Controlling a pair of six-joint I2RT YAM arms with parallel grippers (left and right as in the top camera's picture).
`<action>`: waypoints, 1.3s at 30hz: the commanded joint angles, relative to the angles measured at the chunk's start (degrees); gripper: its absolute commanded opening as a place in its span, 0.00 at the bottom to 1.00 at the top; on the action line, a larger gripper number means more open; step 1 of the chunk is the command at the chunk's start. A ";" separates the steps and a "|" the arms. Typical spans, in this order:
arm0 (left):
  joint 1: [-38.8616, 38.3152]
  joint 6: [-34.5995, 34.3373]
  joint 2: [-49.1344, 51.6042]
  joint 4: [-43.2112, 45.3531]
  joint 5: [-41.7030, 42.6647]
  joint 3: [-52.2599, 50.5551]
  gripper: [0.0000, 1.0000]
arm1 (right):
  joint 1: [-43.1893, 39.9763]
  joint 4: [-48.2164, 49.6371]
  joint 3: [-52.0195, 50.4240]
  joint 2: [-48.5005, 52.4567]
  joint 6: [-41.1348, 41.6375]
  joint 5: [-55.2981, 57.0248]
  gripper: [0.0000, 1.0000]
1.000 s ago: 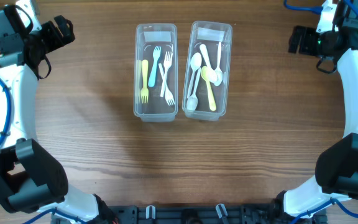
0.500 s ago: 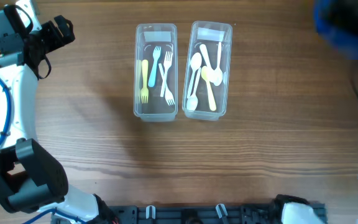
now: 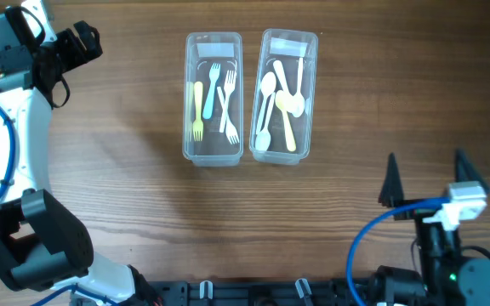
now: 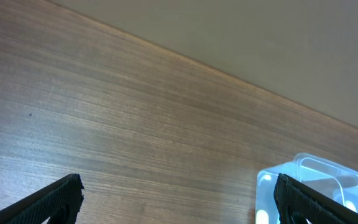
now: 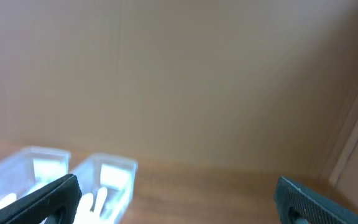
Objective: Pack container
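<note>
My left gripper (image 3: 83, 42) hung at the far left, fingers apart and empty, well away from the fork container (image 3: 213, 150). Just beside it stood the spoon container (image 3: 287, 44), the cutlery sorted by kind, so packing looked done. My right gripper (image 3: 426, 180) was still moving, high over the right side, fingers apart and empty, probably heading out of the way.

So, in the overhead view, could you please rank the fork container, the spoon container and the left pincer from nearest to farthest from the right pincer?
1. spoon container, up and left of the right pincer; right one of the pair.
2. fork container, just left of it.
3. left pincer, at the far top-left corner.
</note>
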 commanded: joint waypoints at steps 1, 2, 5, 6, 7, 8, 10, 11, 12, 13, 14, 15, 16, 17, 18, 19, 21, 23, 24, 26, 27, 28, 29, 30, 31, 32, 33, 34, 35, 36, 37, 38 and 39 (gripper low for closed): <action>0.26 -0.33 -1.14 0.20 0.09 0.83 1.00 | 0.17 6.05 -8.59 -2.75 -0.07 -0.57 1.00; 0.26 -0.33 -1.14 0.20 0.09 0.83 1.00 | 0.17 8.13 -10.86 -2.75 -0.07 -0.59 1.00; 0.26 -0.33 -1.14 0.20 0.09 0.83 1.00 | 1.27 13.20 -16.41 -2.75 -0.11 -0.52 1.00; 0.26 -0.33 -1.14 0.20 0.09 0.83 1.00 | 2.10 14.67 -17.88 -2.75 -0.09 -0.50 1.00; 0.26 -0.33 -1.14 0.20 0.09 0.83 1.00 | 3.28 15.80 -19.15 -2.75 -0.11 -0.48 1.00; 0.26 -0.33 -1.14 0.20 0.09 0.83 1.00 | 4.28 16.17 -19.78 -2.75 -0.09 0.13 1.00; 0.26 -0.33 -1.14 0.20 0.09 0.83 1.00 | 6.67 16.00 -20.50 -2.75 -0.09 2.56 1.00; 0.26 -0.33 -1.14 0.20 0.09 0.83 1.00 | 7.17 15.85 -20.74 -2.78 -0.07 3.19 1.00; 0.26 -0.33 -1.14 0.20 0.09 0.83 1.00 | 7.48 15.65 -20.98 -2.78 -0.07 3.58 1.00; 0.26 -0.33 -1.14 0.20 0.09 0.83 1.00 | 7.63 15.65 -21.35 -2.78 -0.09 3.65 1.00; 0.26 -0.33 -1.14 0.20 0.09 0.83 1.00 | 7.63 15.65 -22.01 -3.04 -0.02 3.63 1.00; 0.26 -0.33 -1.14 0.20 0.09 0.83 1.00 | 7.61 15.67 -22.58 -3.43 0.04 3.63 1.00; 0.26 -0.33 -1.14 0.20 0.09 0.83 1.00 | 7.61 15.69 -23.56 -4.35 0.11 3.61 1.00; 0.26 -0.33 -1.14 0.20 0.09 0.83 1.00 | 7.61 16.39 -24.59 -4.44 0.09 3.63 1.00; 0.26 -0.33 -1.14 0.20 0.09 0.83 1.00 | 7.61 15.69 -24.61 -4.44 0.09 3.63 1.00; 0.26 -0.33 -1.14 0.20 0.09 0.83 1.00 | 7.58 15.41 -24.57 -4.44 -0.04 3.69 1.00; 0.26 -0.33 -1.14 0.20 0.09 0.83 1.00 | 7.56 14.21 -24.57 -4.44 -0.11 4.85 1.00; 0.26 -0.33 -1.14 0.20 0.09 0.83 1.00 | 7.56 13.16 -24.57 -4.44 -0.13 6.19 1.00; 0.26 -0.35 -1.14 0.20 0.09 0.83 1.00 | 7.56 13.16 -24.57 -4.44 -0.15 6.71 1.00; 0.26 -0.33 -1.14 0.20 0.09 0.83 1.00 | 7.56 13.14 -24.57 -4.42 -0.07 6.67 1.00; 0.26 -0.33 -1.14 0.20 0.09 0.83 1.00 | 7.56 13.14 -24.57 -4.42 -0.09 6.67 1.00; 0.26 -0.35 -1.14 0.20 0.09 0.83 1.00 | 7.56 13.14 -24.57 -4.42 -0.09 6.67 1.00; 0.26 -0.35 -1.14 0.20 0.09 0.83 1.00 | 7.56 13.14 -24.57 -4.42 -0.09 6.67 1.00; 0.26 -0.33 -1.14 0.20 0.09 0.83 1.00 | 7.56 13.14 -24.57 -4.42 -0.09 6.67 1.00; 0.26 -0.33 -1.14 0.20 0.09 0.83 1.00 | 7.56 13.14 -24.57 -4.42 -0.09 6.67 1.00; 0.26 -0.33 -1.14 0.20 0.09 0.83 1.00 | 7.56 13.14 -24.57 -4.42 -0.07 6.67 1.00; 0.26 -0.33 -1.14 0.20 0.09 0.83 1.00 | 7.56 13.14 -24.57 -4.42 -0.07 6.67 1.00; 0.26 -0.33 -1.14 0.20 0.09 0.83 1.00 | 7.56 13.14 -24.57 -4.42 -0.11 6.67 1.00; 0.26 -0.33 -1.14 0.20 0.09 0.83 1.00 | 7.56 13.14 -24.57 -4.39 -0.07 6.67 1.00; 0.26 -0.33 -1.14 0.20 0.09 0.83 1.00 | 7.56 13.14 -24.57 -4.35 -0.09 6.67 1.00; 0.26 -0.33 -1.14 0.20 0.09 0.83 1.00 | 7.56 13.14 -24.57 -4.35 -0.07 6.67 1.00; 0.26 -0.33 -1.14 0.20 0.09 0.83 1.00 | 7.56 13.14 -24.57 -4.35 -0.09 6.67 1.00; 0.26 -0.33 -1.14 0.20 0.09 0.83 1.00 | 7.56 13.14 -24.57 -4.35 -0.09 6.67 1.00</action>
